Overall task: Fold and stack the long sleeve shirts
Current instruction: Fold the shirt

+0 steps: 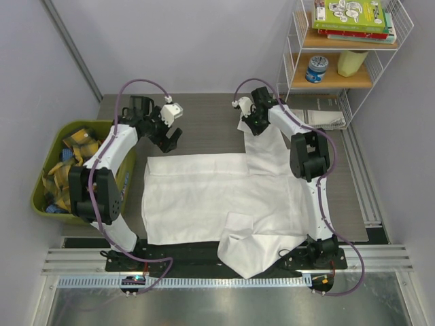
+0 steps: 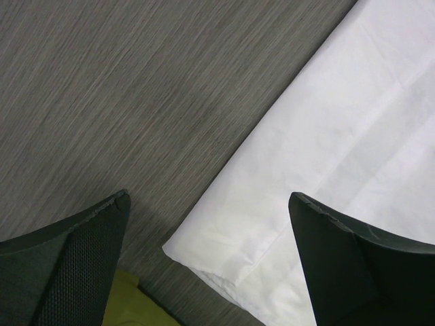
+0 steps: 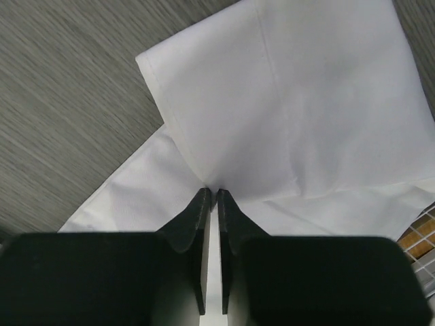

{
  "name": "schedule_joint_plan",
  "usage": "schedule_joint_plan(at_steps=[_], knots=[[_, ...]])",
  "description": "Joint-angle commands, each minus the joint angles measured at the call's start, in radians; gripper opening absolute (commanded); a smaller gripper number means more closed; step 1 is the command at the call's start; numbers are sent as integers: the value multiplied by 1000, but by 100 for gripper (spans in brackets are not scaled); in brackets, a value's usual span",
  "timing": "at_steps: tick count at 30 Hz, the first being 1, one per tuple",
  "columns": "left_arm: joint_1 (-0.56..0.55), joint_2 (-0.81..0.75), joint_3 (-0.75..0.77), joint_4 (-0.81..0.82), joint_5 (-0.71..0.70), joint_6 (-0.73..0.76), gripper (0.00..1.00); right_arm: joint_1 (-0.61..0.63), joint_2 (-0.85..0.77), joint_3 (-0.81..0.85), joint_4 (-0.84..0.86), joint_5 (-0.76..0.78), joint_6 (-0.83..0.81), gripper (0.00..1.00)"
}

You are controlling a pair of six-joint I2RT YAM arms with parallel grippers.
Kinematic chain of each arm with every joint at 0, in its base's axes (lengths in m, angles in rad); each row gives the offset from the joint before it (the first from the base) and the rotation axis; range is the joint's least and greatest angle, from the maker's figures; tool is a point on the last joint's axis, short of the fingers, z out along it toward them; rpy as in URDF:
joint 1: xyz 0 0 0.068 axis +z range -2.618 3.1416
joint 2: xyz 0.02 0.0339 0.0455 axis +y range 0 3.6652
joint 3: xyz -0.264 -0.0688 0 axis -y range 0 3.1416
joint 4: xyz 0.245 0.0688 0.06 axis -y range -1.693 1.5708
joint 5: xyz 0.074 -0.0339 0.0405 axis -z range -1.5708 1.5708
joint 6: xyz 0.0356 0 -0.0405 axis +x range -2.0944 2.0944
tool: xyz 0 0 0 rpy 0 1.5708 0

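Note:
A white long sleeve shirt [image 1: 217, 197] lies spread across the middle of the table, its near part hanging over the front edge. My left gripper [image 1: 170, 138] is open and empty, hovering above the shirt's far left corner [image 2: 224, 238]; its fingers [image 2: 75, 265] stand on either side of that corner. My right gripper [image 1: 246, 125] is shut on a sleeve of the shirt [image 3: 292, 102] at the far right and holds a pinch of the cloth down at the table. In the right wrist view the gripper [image 3: 213, 193] has the fabric bunched between its tips.
A yellow-green bin [image 1: 109, 129] with yellow-and-black plaid cloths [image 1: 78, 146] stands at the left edge; its corner shows in the left wrist view [image 2: 129, 305]. A wire shelf [image 1: 350, 75] with books, a can and a cup stands at the far right. White papers [image 1: 323, 119] lie below it.

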Motion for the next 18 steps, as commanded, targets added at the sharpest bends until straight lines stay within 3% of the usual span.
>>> schedule_joint_plan(at_steps=[1, 2, 8, 11, 13, 18], knots=[[-1, -37, 16, 8, 19, 0, 98, 5, -29, 27, 11, -2, -22, 7], [-1, -38, 19, 10, 13, -6, 99, 5, -38, 27, 11, -4, -22, 1], [1, -132, 16, 78, -9, -33, 100, 5, -182, 21, -27, -59, -6, 1], [2, -213, -25, 250, -25, -131, 100, 6, -282, 20, -73, -103, 3, 1], [2, -236, -27, 280, -22, -181, 100, 8, -334, 21, -107, -136, 3, 1], [-5, -304, 47, 108, 219, -29, 100, 16, -420, 44, -258, -217, 5, 1]])
